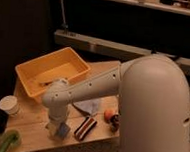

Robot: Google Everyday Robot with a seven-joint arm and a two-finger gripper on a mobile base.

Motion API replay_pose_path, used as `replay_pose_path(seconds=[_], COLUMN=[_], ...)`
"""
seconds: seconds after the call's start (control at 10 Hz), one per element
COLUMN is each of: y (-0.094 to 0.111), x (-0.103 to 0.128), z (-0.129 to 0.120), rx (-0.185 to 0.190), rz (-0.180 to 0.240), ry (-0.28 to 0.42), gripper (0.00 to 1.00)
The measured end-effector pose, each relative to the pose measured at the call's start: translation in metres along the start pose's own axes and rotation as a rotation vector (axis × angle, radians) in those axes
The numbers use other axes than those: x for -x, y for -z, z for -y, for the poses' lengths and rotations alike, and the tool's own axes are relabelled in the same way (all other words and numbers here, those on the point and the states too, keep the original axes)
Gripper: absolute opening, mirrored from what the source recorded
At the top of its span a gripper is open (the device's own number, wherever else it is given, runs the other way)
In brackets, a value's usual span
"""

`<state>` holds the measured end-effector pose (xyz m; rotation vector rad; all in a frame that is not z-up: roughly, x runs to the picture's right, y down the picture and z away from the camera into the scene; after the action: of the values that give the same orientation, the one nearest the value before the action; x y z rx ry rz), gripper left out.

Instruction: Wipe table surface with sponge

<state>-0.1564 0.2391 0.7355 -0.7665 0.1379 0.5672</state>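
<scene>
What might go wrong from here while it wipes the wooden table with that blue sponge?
The gripper is raised over the front of the light tan wooden tabletop, holding the small light-blue sponge.
The striped dark-red, white and black object lies close beside it; a sideways stroke may shove it.
The front edge is close, so a stroke toward it might carry the sponge off.
The white paper cup near the left edge could get knocked off.
</scene>
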Motion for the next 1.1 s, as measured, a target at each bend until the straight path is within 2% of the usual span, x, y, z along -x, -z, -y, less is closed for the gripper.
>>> replay_pose_path(seconds=[0.3, 0.6, 1.1], y=[-0.008, -0.013, -0.023], x=[-0.010, -0.005, 0.018], z=[0.026, 0.065, 0.090], rx=[-0.034, -0.062, -0.055], rz=[-0.015, -0.018, -0.012], ry=[-0.051, -0.087, -0.091], gripper=[0.06, 0.06, 0.06])
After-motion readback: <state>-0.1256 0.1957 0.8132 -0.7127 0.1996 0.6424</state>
